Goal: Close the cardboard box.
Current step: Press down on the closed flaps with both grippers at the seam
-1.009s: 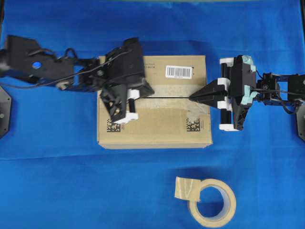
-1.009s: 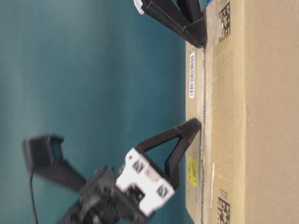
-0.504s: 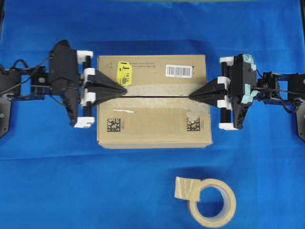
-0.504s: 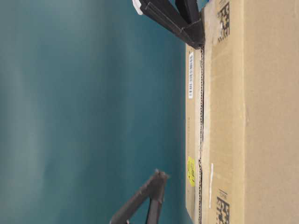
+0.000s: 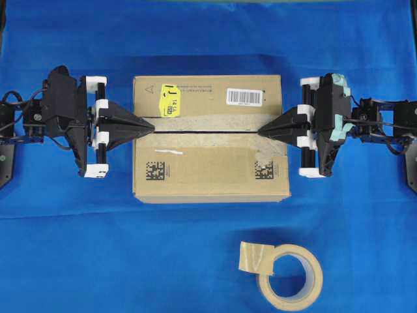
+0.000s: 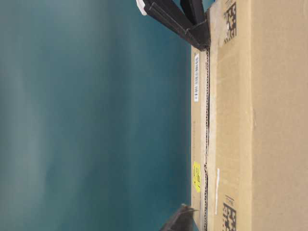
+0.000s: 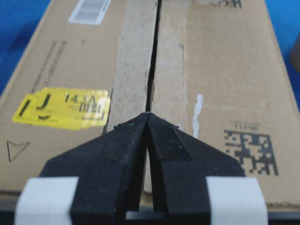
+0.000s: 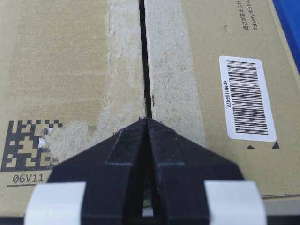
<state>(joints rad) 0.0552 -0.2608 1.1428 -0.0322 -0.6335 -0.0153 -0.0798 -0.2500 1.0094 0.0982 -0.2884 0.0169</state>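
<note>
The cardboard box [image 5: 208, 166] lies in the middle of the blue cloth, its two top flaps down and meeting at a dark centre seam [image 5: 208, 132]. It carries a yellow sticker [image 5: 171, 100], a white barcode label [image 5: 244, 97] and black data codes. My left gripper [image 5: 152, 129] is shut and empty, its tip over the seam just inside the box's left edge. My right gripper [image 5: 260, 132] is slightly open and empty, its tip on the seam at the right end. The wrist views show each tip [image 7: 147, 114] [image 8: 146, 118] aligned with the seam.
A beige tape roll [image 5: 290, 275] with a loose tab lies on the cloth in front of the box, to the right. The blue cloth [image 5: 65, 248] covers the whole table. In the table-level view the box side [image 6: 269, 120] fills the right.
The left arm swung off the box top, straightened, and drew back leftward, so its shut tip now sits at the box's left edge. The right arm stayed put.
</note>
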